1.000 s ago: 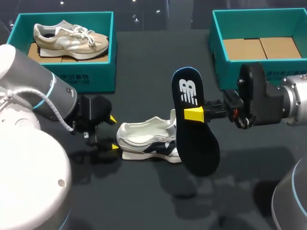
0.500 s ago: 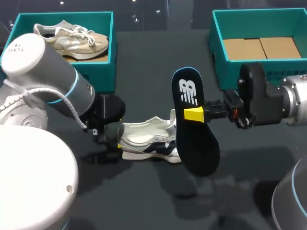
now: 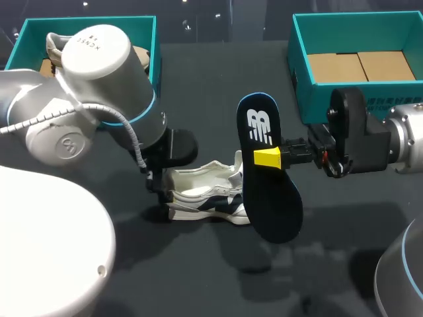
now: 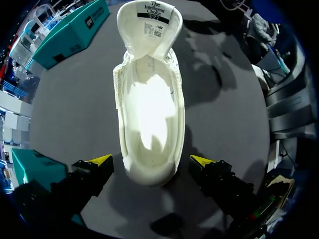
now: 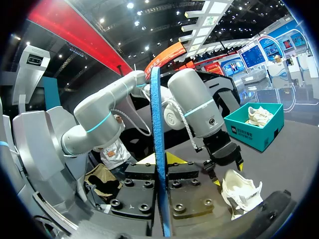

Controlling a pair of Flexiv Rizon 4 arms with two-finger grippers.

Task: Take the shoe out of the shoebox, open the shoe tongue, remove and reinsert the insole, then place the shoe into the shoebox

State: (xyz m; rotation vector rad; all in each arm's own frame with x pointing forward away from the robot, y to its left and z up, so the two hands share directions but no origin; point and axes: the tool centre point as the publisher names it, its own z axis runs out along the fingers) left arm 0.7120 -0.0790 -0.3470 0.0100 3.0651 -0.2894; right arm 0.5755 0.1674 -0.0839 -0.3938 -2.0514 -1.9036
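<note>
A white shoe (image 3: 205, 195) stands on its sole on the dark table, with its tongue (image 4: 149, 22) folded out and its inside bare. My left gripper (image 4: 150, 160) is open, and its yellow fingertips (image 4: 99, 160) stand on either side of the heel without touching it. In the head view the left arm covers that heel end. My right gripper (image 3: 268, 158) is shut on a dark blue insole (image 3: 268, 178), held upright above the table just right of the shoe. The right wrist view shows the insole (image 5: 158, 149) edge-on between the fingers, with the shoe (image 5: 239, 191) beyond.
A teal shoebox (image 3: 301, 72) with a cardboard floor stands at the back right. At the back left is a second teal box (image 3: 86, 22) holding a beige shoe (image 3: 54, 43), partly behind my left arm. Bare table lies in front of the shoe.
My left arm has swung right and come over the shoe's heel, so its open fingers now straddle it. The right arm and the insole have not moved.
</note>
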